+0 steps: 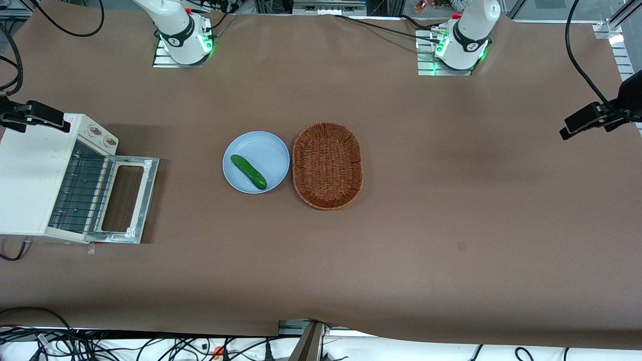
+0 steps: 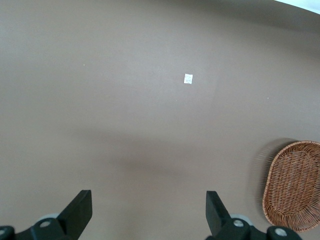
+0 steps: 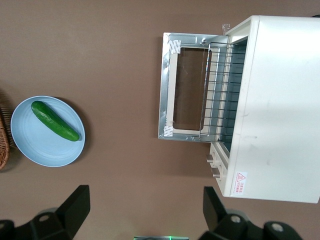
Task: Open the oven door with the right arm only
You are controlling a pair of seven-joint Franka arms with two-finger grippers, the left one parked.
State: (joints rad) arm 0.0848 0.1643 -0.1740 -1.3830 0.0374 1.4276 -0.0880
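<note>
Gripper [image 3: 144,212]: you have both black fingers [image 3: 75,205] spread wide, with nothing between them. It hangs above bare brown table [image 3: 125,50], apart from every object.

Clock directions are from the front view, with 6 toward the front camera.

- Nearest the gripper is the cream-white toaster oven [image 3: 280,100] [image 1: 25,185], at the working arm's end of the table.
- The oven door [image 3: 166,85] [image 1: 145,200] is fully down. It lies flat, in front of the oven's mouth at 3 o'clock of the body. The silver frame is face up, and brown table shows through the window.
- The wire rack [image 3: 220,90] [image 1: 80,190] shows in the open cavity.
- 2 knobs [image 3: 214,165] [image 1: 103,136] sit on the oven's front panel at 12 o'clock of the cavity. A red-and-white warning sticker [image 3: 241,177] is on the top of the body near them.
- A light blue plate [image 3: 45,145] [image 1: 241,145] lies at 3 o'clock of the door, well apart from it.
- 1 green cucumber [image 3: 55,120] [image 1: 248,172] lies on the plate, running from 10 to 4 o'clock.
- An oval wicker basket [image 1: 327,165] [image 2: 295,185] is just beside the plate at its 3 o'clock. You can't tell if the rims touch.
- The right arm [image 1: 180,30] has its base at 12 o'clock of the oven door, near the table edge.
</note>
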